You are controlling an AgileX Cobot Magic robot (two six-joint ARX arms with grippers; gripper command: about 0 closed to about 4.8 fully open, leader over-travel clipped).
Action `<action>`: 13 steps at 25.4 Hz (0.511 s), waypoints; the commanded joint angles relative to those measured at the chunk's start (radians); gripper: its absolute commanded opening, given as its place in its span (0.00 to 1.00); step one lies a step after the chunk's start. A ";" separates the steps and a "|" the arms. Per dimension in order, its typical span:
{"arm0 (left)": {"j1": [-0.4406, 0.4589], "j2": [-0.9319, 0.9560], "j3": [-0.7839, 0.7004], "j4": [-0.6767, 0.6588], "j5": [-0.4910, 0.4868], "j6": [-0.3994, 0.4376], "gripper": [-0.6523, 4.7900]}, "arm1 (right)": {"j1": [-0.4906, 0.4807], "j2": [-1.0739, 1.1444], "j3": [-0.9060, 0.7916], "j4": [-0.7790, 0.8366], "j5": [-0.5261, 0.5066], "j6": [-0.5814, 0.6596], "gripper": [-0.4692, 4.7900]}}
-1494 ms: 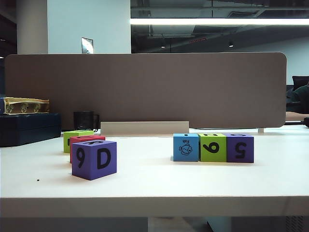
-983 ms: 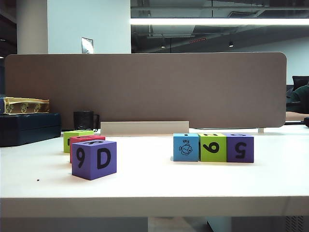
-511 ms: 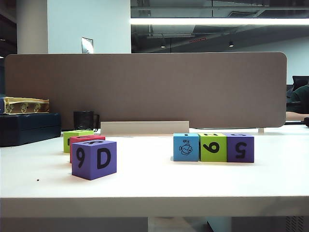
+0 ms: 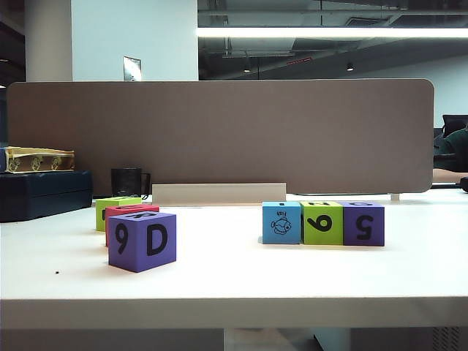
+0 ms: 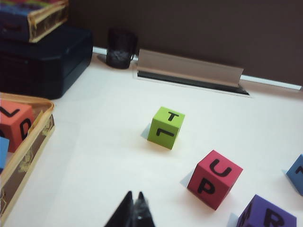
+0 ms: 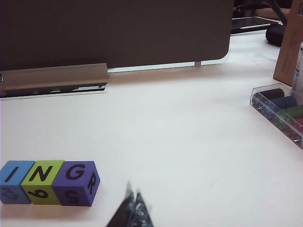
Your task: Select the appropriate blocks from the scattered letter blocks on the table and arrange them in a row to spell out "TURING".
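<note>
On the white table a purple letter block showing 9 and D stands front left, with a red block and a lime green block behind it. Right of centre, a blue block, a green block and a purple block touch in a row. The right wrist view shows that row's tops as I, N, G. My right gripper hangs shut and empty beside it. My left gripper is shut and empty, short of the green T block and the red U block. Neither gripper appears in the exterior view.
A brown-grey divider panel closes off the back. At the far left sit a dark blue case, a black cup and a yellow-rimmed box holding an orange block. A clear plastic box lies at the far right.
</note>
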 commanded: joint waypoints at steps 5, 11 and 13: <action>-0.001 0.041 0.071 -0.003 0.015 0.000 0.11 | 0.003 0.167 0.153 -0.040 -0.008 0.004 0.09; -0.001 0.147 0.137 -0.004 0.042 0.003 0.11 | 0.005 0.307 0.238 -0.042 -0.116 0.004 0.09; -0.001 0.202 0.157 -0.004 0.059 0.008 0.11 | 0.016 0.328 0.243 -0.040 -0.137 0.004 0.09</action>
